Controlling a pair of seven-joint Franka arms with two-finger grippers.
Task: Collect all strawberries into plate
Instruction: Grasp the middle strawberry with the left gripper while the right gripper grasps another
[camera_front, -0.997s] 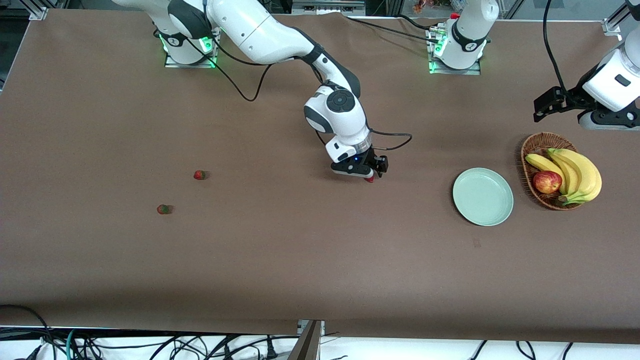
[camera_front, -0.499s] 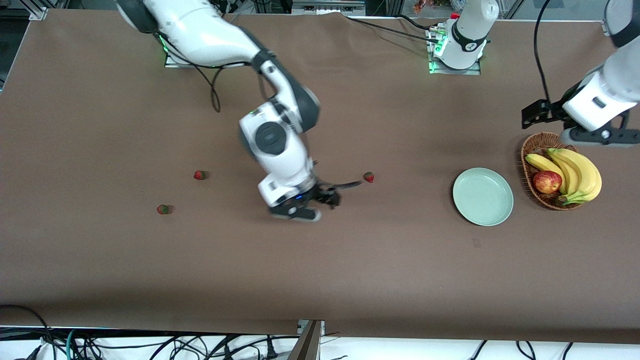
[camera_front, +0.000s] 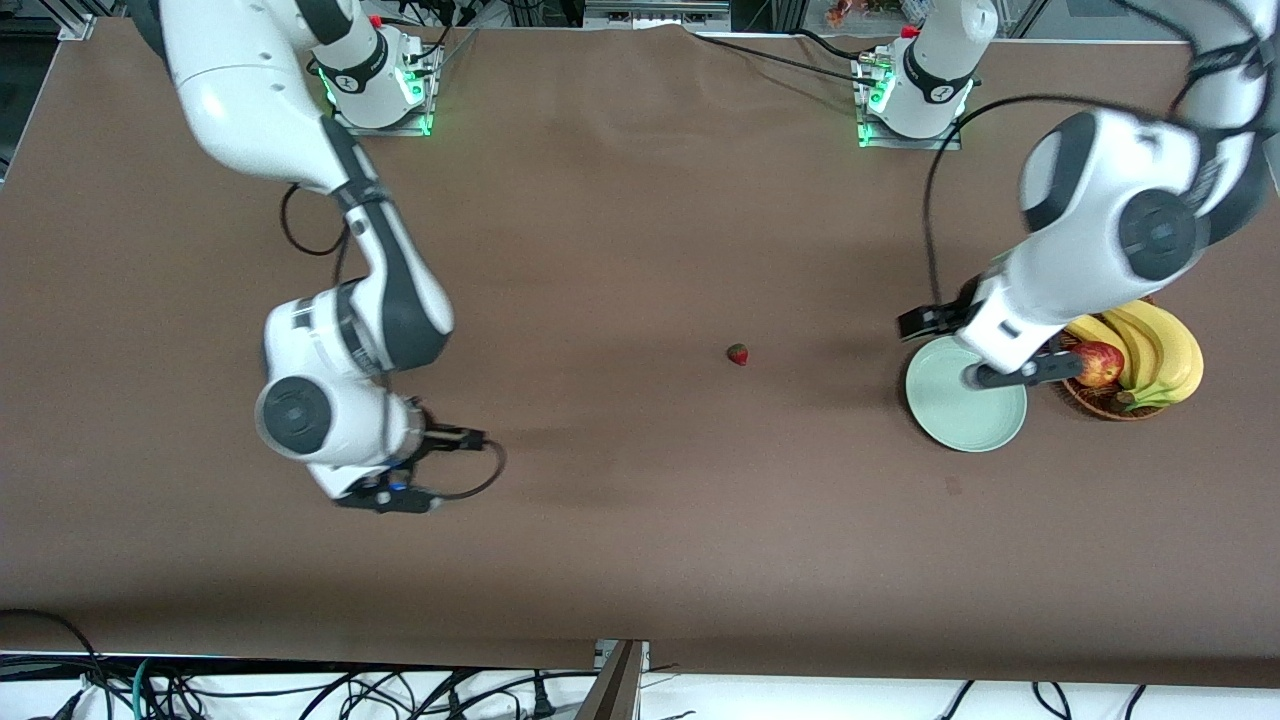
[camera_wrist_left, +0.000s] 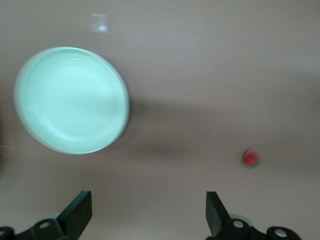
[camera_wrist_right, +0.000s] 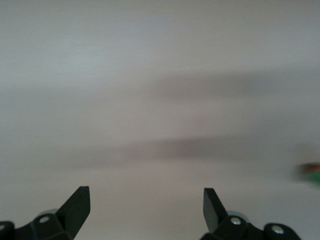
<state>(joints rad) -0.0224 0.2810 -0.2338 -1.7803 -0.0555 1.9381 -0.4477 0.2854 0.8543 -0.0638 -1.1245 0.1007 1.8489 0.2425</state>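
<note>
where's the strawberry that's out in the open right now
In the front view the strawberry lies alone on the bare table near its middle, between the two arms and closer to the plate at the left arm's end; the left wrist view shows it too.

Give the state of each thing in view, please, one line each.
strawberry, lying loose on the table, outside the plate
plate, empty
left tool, open, empty, over the plate's edge
right tool, open, empty, over the table
basket, holding bananas and an apple
</note>
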